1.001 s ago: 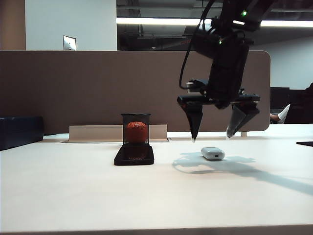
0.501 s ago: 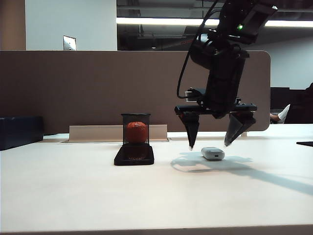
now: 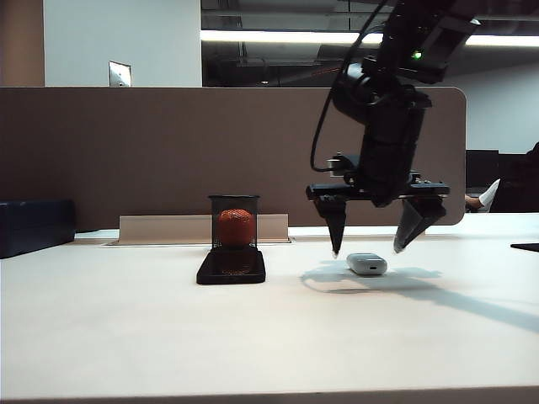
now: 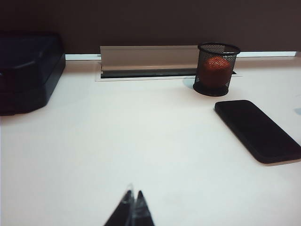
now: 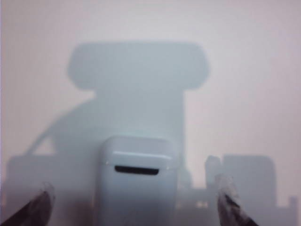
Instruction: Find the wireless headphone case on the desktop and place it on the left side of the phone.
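Two dark fingertips of the right gripper point(image 3: 370, 250) stand spread wide and point down at the desktop point(image 3: 253, 337), with the wireless headphone case point(image 3: 367, 263) lying between them and just below their tips. In the exterior view one tip hangs a little to the phone side of the case and the other just past its far end, and neither touches it. The right wrist view shows the same: the right gripper point(image 5: 134, 205) straddles the glossy white case point(image 5: 136, 183), one finger well off each flank, the case flat on the table with a dark slot facing the camera, and the arm's shadow spread over the surface beyond it. Farther from these jaws, toward the left arm's side of the exterior view, the phone point(image 3: 231, 266) lies flat and black, well apart from the case, with bare table between them. Right behind the phone stands a black mesh cup point(image 3: 233, 222) holding an orange ball point(image 3: 236, 225). The left gripper point(image 4: 131, 212) sits well above the table with its jaws pressed together, holding nothing; bare white surface lies ahead of it, then the phone point(image 4: 257, 130) off to one side and the mesh cup point(image 4: 217, 68) beyond that, near a dark tray point(image 4: 28, 70) at the far edge.
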